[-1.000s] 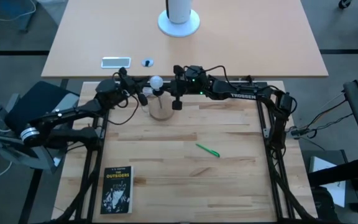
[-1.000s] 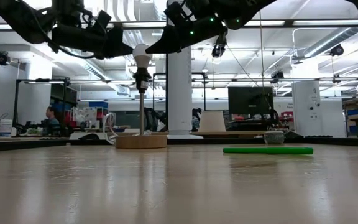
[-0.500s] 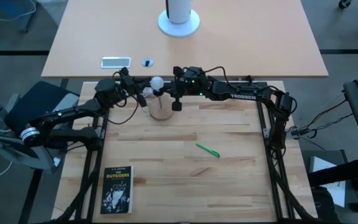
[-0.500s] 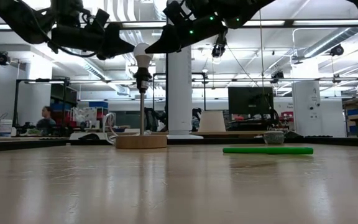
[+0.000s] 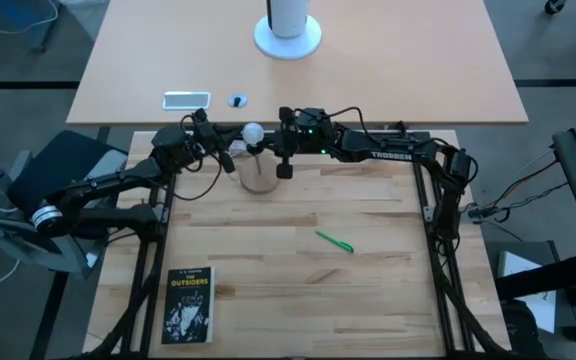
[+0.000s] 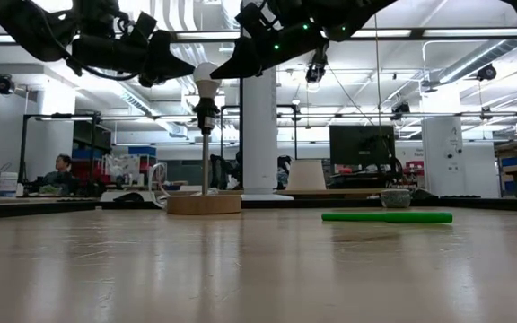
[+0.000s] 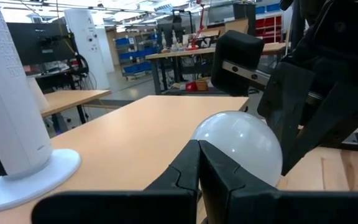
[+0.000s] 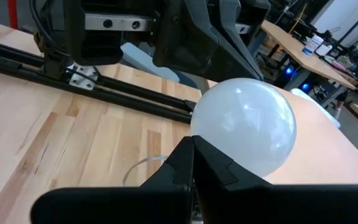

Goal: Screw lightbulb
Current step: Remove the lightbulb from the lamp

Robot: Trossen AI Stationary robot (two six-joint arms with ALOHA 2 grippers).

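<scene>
Upper centre of my high view, both grippers, left [image 5: 225, 146] and right [image 5: 266, 143], fingers pressed together, flank the bulb [image 5: 253, 131] over the wood table [image 5: 368, 280] (in the low view, workshop room behind, person seated).

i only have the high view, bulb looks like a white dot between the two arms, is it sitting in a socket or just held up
Observer: The low view shows the white frosted lightbulb seated upright on a black socket atop a thin post rising from a round wooden base.
Operator: are the grippers open
Observer: No. The left wrist view shows the left gripper with fingers pressed together, tips against the globe.
Operator: and the right one
Observer: The right gripper is shut too, its tips at the globe from the opposite side.
</scene>
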